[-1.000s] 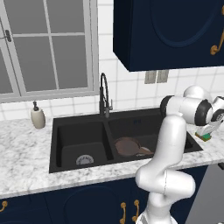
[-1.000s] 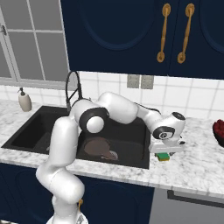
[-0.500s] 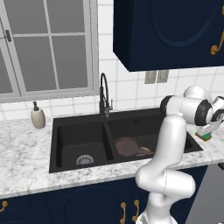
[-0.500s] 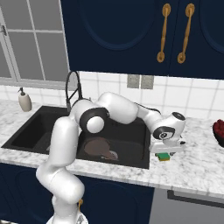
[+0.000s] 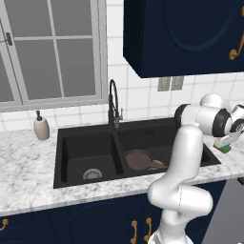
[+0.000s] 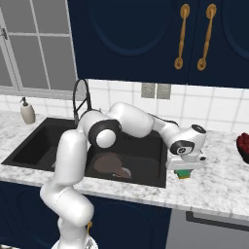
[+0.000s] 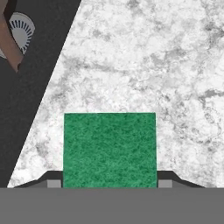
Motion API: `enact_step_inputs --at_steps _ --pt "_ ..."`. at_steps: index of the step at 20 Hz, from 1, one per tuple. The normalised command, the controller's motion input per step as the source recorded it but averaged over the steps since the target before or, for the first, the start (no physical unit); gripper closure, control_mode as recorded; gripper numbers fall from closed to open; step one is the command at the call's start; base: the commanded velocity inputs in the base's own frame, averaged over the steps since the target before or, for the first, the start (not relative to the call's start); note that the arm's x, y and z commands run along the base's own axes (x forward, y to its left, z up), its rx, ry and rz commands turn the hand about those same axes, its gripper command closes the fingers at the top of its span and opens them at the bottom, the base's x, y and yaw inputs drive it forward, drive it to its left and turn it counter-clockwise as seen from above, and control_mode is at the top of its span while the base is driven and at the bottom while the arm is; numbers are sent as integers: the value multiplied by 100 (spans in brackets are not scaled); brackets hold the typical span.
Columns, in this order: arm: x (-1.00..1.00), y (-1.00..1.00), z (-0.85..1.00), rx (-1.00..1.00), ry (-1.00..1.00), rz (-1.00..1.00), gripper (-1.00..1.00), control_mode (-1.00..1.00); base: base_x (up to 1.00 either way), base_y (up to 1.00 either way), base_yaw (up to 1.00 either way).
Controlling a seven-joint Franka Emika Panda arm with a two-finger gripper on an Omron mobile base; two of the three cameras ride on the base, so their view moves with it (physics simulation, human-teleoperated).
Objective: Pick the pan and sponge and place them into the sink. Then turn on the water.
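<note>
Sponge [image 7: 109, 150] green side up (flat on marble counter [image 7: 166, 78]), hand [image 7: 109, 183] fingers against both sides, gripping it

Evenly, softly lit from no clear source; rendered flat, without glare. Only faint shading under the arm on the surface [image 6: 214, 189] and inside the black sink [image 5: 90, 152], which reads dark and nearly featureless. Slightly soft and low in resolution in both base views; crisper, grainy texture on the sponge [image 7: 109, 150] up close. No edge distortion.
</note>
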Motion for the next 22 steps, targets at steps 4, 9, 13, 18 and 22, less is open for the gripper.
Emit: enact_step_inputs --at_steps 4,9,13,18,22 --pt "0 0 0 0 0 0 100 -100 0 0 0" --pt "0 9 8 0 0 0 100 -100 0 0 0" --pt "-7 25 17 5 0 3 100 -100 0 0 0" --pt "-6 64 26 4 0 2 100 -100 0 0 0" --pt "0 100 14 0 0 0 100 -100 0 0 0"
